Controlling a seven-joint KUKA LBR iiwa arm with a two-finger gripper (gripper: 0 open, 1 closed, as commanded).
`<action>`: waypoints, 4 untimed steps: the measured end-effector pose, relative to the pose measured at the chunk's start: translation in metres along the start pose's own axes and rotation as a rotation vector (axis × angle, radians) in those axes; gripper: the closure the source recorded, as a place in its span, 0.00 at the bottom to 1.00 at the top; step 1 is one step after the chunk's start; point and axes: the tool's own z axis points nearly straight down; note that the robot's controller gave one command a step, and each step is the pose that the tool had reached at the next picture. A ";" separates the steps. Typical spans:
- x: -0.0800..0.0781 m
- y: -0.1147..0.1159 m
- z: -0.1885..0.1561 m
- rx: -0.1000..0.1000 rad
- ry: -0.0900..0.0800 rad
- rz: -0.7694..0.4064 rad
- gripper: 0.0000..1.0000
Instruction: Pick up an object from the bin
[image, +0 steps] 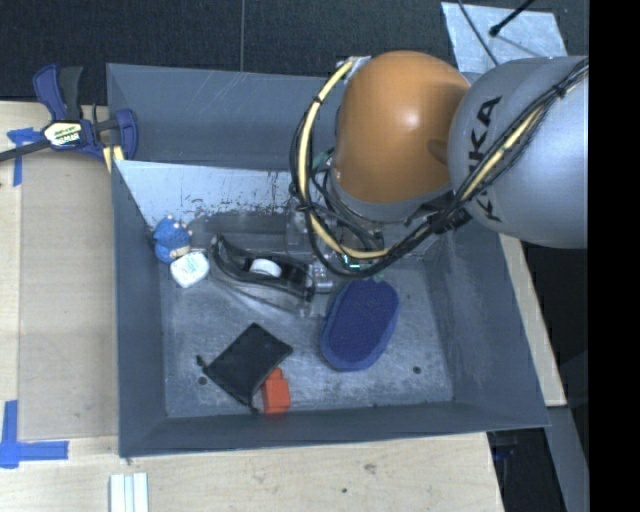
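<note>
My gripper (317, 270) reaches down from under the arm's orange cover into the middle of the bin. It stands at the right end of a black curved thing with a white piece in it (262, 268), touching or very close to it. Just below and to the right of the gripper lies a dark blue oval pad (358, 322), flat on the floor.
A black flat square (246, 361) with a small orange piece (275, 392) at its corner lies near the front wall. A small blue thing (170, 238) and a white one (189, 269) sit at the left. The arm and its cables cover the bin's back right.
</note>
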 end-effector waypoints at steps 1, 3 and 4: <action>0.072 0.060 0.110 -0.001 0.001 -0.229 0.00; 0.038 0.054 0.166 -0.001 -0.007 -0.281 1.00; 0.069 0.052 0.085 -0.002 -0.013 -0.287 1.00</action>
